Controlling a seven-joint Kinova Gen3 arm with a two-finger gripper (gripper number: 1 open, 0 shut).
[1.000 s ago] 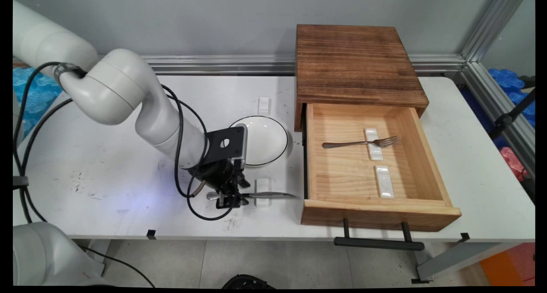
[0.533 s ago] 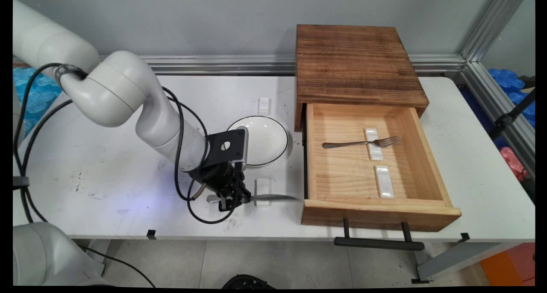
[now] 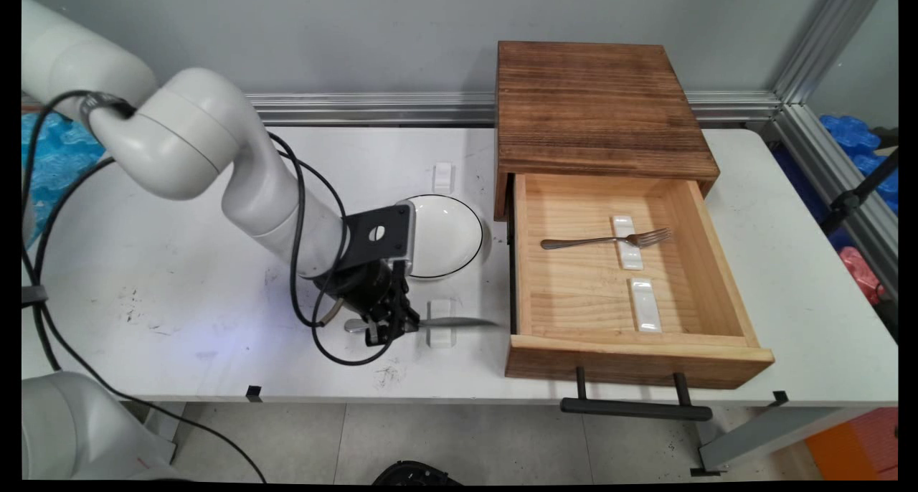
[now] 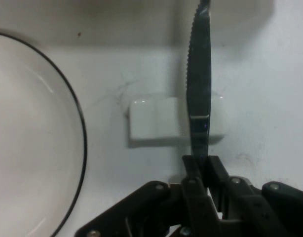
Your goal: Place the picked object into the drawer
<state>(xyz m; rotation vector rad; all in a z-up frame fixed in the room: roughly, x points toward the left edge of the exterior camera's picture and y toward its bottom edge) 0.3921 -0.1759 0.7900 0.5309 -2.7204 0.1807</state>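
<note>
Low in the frame's centre, the pincer (image 3: 391,327) is clamped on a knife (image 4: 199,94) over a rest (image 4: 156,124); the narrow grip could let the blade pivot or slip.

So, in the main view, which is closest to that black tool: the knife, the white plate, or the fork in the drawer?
1. Knife: gripped in the tool, blade pointing right.
2. White plate: just behind the tool on the table.
3. Fork: far right, inside the open drawer.
</note>
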